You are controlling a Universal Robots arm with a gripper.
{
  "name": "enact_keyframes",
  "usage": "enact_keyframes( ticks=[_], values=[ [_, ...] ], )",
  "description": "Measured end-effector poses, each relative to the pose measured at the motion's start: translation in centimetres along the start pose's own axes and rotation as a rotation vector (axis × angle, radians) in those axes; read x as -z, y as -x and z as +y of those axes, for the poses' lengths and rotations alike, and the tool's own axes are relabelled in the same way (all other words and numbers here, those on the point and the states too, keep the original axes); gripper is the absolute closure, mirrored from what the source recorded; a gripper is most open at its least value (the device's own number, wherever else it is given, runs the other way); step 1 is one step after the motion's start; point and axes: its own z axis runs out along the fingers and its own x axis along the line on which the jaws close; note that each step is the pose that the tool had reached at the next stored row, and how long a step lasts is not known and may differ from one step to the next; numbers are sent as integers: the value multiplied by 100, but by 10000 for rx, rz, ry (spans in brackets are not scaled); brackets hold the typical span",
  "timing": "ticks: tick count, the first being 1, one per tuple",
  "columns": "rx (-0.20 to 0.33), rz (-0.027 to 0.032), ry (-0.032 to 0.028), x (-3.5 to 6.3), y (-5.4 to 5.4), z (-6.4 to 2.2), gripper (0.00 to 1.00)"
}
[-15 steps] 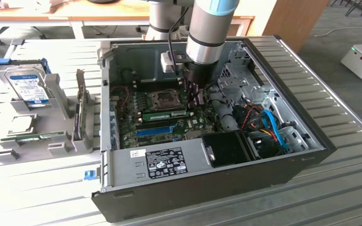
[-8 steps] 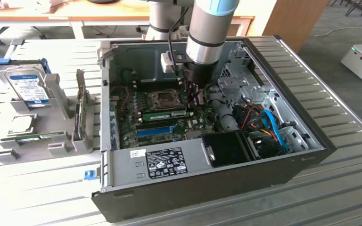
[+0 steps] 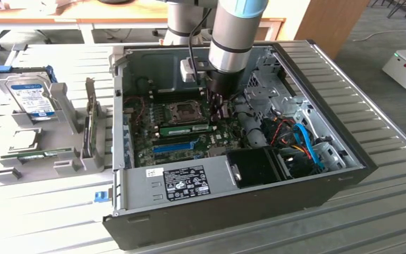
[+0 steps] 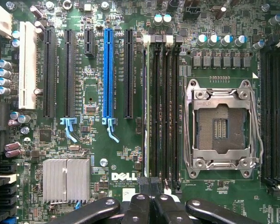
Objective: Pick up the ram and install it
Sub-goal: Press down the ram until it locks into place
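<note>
One ram (image 3: pixel 186 128) stands on edge in the motherboard, seen from my wrist as a thin line (image 4: pixel 144 112) in the memory slot nearest the black and blue expansion slots, and I, the gripper (image 4: pixel 149 207), hang over one end of it with my fingers (image 4: pixel 139 210) pinched fully together and nothing visibly between them. From the exterior view I (image 3: pixel 219 108) reach straight down inside the open computer case (image 3: pixel 210 209), just beside the CPU socket (image 3: pixel 186 110). By my reading the step in hand is the seating: the stick is already in its slot rather than in my grasp, though whether it is pushed fully home I cannot tell. Any press from here would, I judge, call for closed tips square over the stick's top edge and a straight, even push, since a tilt could bind it in the slot. Room is tight (three empty memory slots (image 4: pixel 165 112) run just beside it, then the socket's metal frame (image 4: pixel 220 123)), and the blue slot strip (image 4: pixel 107 74) lies near on the other side. Blue and orange cables (image 3: pixel 305 143) crowd the case towards the exterior view's right, well apart from me. Outside the case, on the exterior view's left, a grey rack (image 3: pixel 69 159) holds a second green stick (image 3: pixel 37 155) and a hard drive (image 3: pixel 34 98).
</note>
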Motion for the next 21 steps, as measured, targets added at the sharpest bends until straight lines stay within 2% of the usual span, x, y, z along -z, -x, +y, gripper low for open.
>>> enact_keyframes(
  ticks=[21],
  values=[
    [-1,-14,-2,-9,1,-1,89]
  ],
)
